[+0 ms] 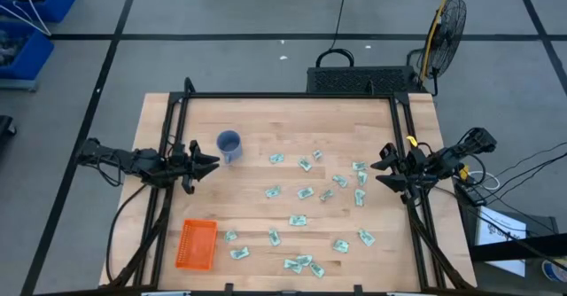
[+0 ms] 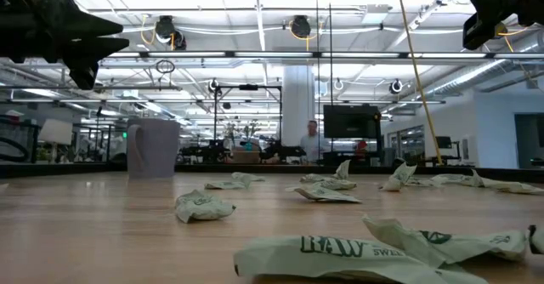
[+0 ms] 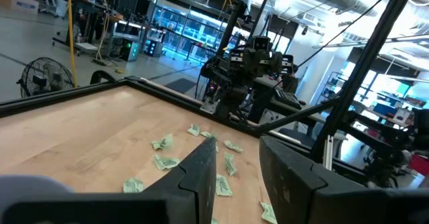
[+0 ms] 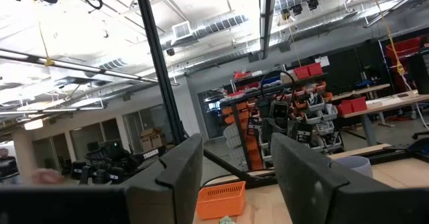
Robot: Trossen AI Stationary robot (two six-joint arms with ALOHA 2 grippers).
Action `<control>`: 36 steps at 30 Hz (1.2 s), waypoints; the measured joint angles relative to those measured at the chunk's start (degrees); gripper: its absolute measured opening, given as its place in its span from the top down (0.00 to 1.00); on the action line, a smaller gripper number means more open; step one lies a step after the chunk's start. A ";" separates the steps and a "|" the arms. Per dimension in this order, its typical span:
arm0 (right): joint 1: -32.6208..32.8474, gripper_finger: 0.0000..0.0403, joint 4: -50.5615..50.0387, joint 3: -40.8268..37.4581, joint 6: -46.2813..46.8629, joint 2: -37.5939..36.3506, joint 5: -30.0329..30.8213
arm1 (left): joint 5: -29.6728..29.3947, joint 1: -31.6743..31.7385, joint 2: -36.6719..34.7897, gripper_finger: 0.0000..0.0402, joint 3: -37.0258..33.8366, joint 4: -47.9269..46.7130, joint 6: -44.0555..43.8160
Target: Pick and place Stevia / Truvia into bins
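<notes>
Stevia packets (image 1: 306, 192) lie scattered mid-table w/ right gripper (image 1: 383, 165), empty and part-open, nearer them than left gripper (image 1: 211, 161), part-open, empty; orange bin (image 1: 196, 244) at near-left corner.

Pale green on blond wood

The sachets (image 1: 304, 192) were pale green and white with dark green lettering (crumpled), scattered over a light wooden desk (image 1: 257, 123) with faint plank lines; the basket (image 1: 196, 245) was bright orange with a mesh pattern, the cup (image 1: 229, 144) blue, and both arms dark.
</notes>
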 joint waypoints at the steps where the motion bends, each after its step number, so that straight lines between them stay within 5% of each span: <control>1: 0.00 0.58 -0.02 0.02 0.00 0.02 0.00 | -0.01 0.01 0.00 0.70 0.00 -0.01 0.00; 16: -0.01 0.58 0.66 0.01 -0.16 0.02 0.00 | -4.53 0.02 0.00 0.70 -0.01 -0.32 5.96; 31: 0.00 0.58 0.85 0.01 -0.35 0.02 0.26 | -10.01 0.00 0.00 0.70 0.00 4.60 3.13; 36: 0.00 0.58 1.85 0.01 -2.40 0.01 7.36 | -14.46 0.00 0.00 0.70 0.00 4.45 3.09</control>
